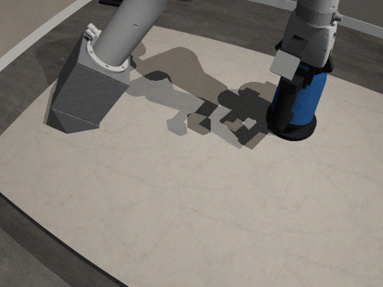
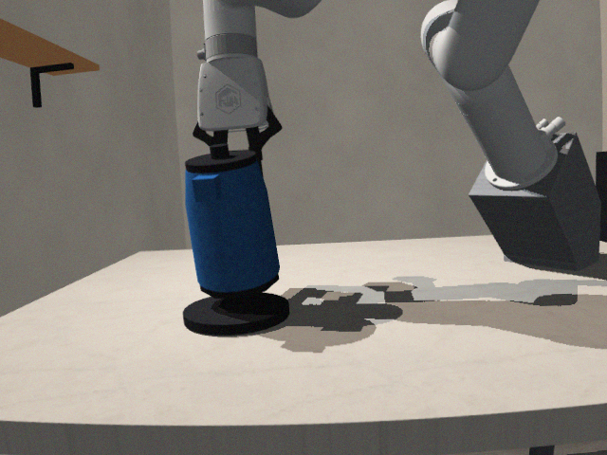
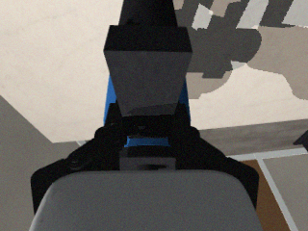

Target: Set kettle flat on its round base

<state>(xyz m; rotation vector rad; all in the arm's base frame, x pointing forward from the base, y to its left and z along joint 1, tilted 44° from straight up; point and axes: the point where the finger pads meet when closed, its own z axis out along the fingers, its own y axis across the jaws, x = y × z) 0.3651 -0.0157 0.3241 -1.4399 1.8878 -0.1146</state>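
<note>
The blue kettle (image 2: 231, 225) with a black lid and knob (image 2: 219, 149) is on or just above the round black base (image 2: 235, 313). It leans a few degrees, its top toward the left in the exterior view. Its bottom ring is over the base's middle and a little toward the right; the stud is hidden under it. My gripper (image 2: 236, 141) comes down from above and is shut on the kettle's black handle (image 1: 283, 104), which faces away from the exterior camera. The wrist view shows the handle bar (image 3: 146, 77) between the fingers, with blue body behind it. The kettle (image 1: 304, 98) and base (image 1: 292, 130) also show in the top view.
The arm's grey pedestal (image 1: 88, 89) stands at the far side of the table, well away from the kettle. The table's edge lies not far behind the base (image 1: 349, 80). A wooden shelf (image 2: 39, 53) hangs on the wall.
</note>
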